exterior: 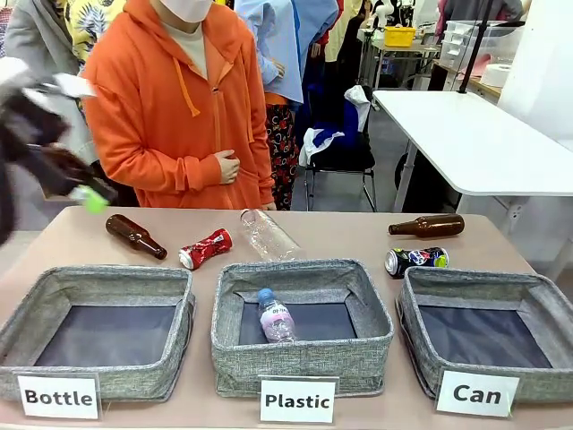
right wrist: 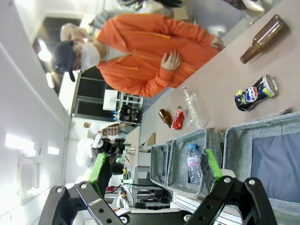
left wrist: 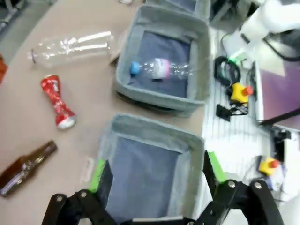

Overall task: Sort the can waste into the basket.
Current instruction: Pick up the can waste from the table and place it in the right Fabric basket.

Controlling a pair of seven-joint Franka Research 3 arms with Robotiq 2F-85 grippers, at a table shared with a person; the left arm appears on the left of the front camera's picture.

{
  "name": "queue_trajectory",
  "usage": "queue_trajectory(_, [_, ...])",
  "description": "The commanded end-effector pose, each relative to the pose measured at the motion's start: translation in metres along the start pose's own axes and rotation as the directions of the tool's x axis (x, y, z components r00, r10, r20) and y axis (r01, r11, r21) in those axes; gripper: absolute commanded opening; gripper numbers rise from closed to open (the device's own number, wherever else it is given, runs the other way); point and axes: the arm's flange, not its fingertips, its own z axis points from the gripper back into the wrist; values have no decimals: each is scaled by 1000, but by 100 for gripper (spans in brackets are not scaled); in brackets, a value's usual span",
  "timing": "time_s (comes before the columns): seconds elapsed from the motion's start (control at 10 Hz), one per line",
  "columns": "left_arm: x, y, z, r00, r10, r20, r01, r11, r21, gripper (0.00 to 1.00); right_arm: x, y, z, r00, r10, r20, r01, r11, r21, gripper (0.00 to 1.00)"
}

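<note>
- Lying on its side toward the far edge of the bench (exterior: 349, 235), left of the middle, the red can (exterior: 205, 248) sits between a brown bottle (exterior: 135, 236) and a clear plastic bottle (exterior: 267, 235), touching neither.
- The dark blue can (exterior: 416, 261) lies on its side toward the bench's right edge, just beyond the far-left corner of the Can basket (exterior: 414, 327); a second brown bottle (exterior: 427, 226) lies behind it.
- The Can basket stands at the near right corner of the bench.
- The left gripper (left wrist: 154, 171) hangs above the Bottle basket (left wrist: 185, 140) with its jaws spread wide and nothing between them.
- The right gripper (right wrist: 156, 166) is likewise wide apart and holds nothing.
- The Plastic basket (exterior: 303, 354), in the middle of the near edge, contains a small blue-capped bottle (exterior: 274, 315).
- A person in an orange hoodie (exterior: 179, 107) stands at the far edge.
</note>
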Motion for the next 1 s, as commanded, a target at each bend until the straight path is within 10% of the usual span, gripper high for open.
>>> queue_trajectory(0.0, [33, 57, -21, 985, -40, -170, 45, 999, 27, 100, 3, 1, -1, 1000, 25, 11, -25, 999, 26, 100])
queue_trajectory(0.4, [62, 71, -46, 971, 65, -232, -48, 996, 80, 100, 3, 1, -1, 1000, 25, 11, -25, 999, 26, 100])
queue_trajectory(0.9, [51, 104, -113, 958, -194, -211, 217, 972, 92, 100, 3, 1, -1, 1000, 25, 11, -25, 999, 26, 100])
